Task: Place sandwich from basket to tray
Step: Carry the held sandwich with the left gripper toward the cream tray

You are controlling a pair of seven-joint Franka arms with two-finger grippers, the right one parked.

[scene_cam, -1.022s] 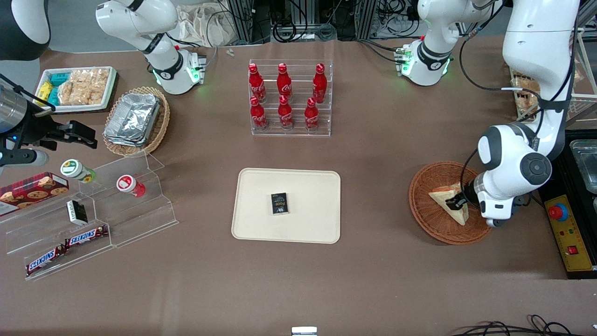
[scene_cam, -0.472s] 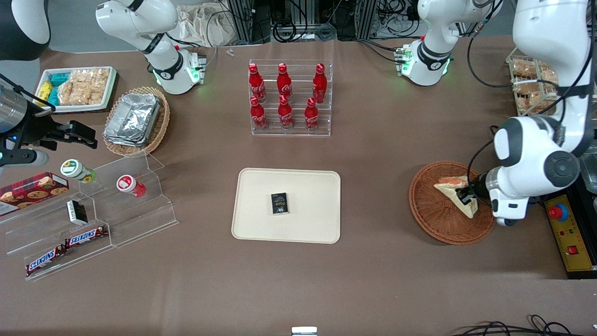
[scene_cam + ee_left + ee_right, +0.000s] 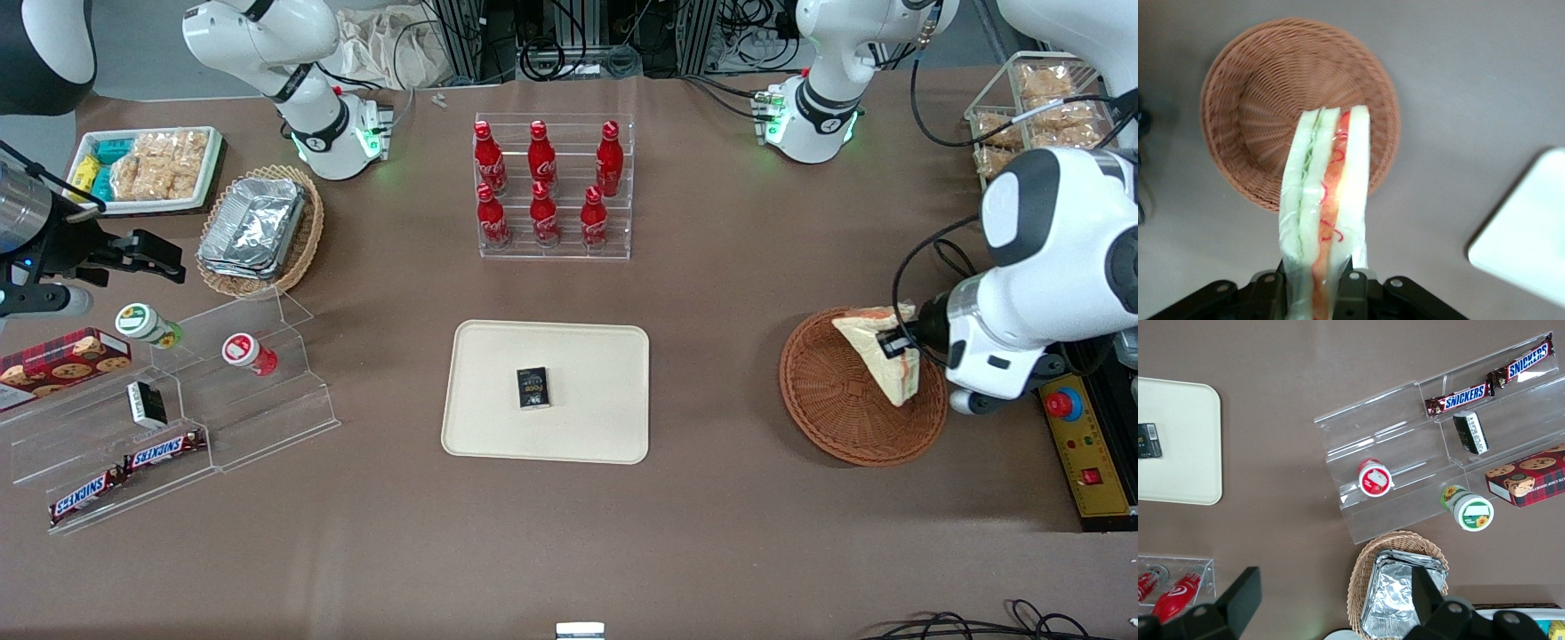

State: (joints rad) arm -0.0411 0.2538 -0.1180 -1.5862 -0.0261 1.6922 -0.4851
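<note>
My left gripper (image 3: 896,345) is shut on the sandwich (image 3: 876,348), a wrapped triangular wedge of pale bread with orange-red and green filling. It holds the sandwich lifted above the round reddish-brown wicker basket (image 3: 836,418), over the basket's edge toward the working arm. In the left wrist view the sandwich (image 3: 1328,200) hangs from the gripper (image 3: 1318,293) with the basket (image 3: 1265,100) below it. The cream-beige tray (image 3: 587,364) lies mid-table, nearer the parked arm's end, with a small black packet (image 3: 532,388) on it. A corner of the tray (image 3: 1531,233) shows in the left wrist view.
A clear rack of red cola bottles (image 3: 551,187) stands farther from the front camera than the tray. A wire rack of snacks (image 3: 1031,107) and a yellow button box (image 3: 1080,444) are at the working arm's end. Clear tiered shelves (image 3: 178,409) with snacks are toward the parked arm's end.
My left gripper has risen with the sandwich, lifting it out of the basket and a little toward the working arm's end. The basket stays in place.
</note>
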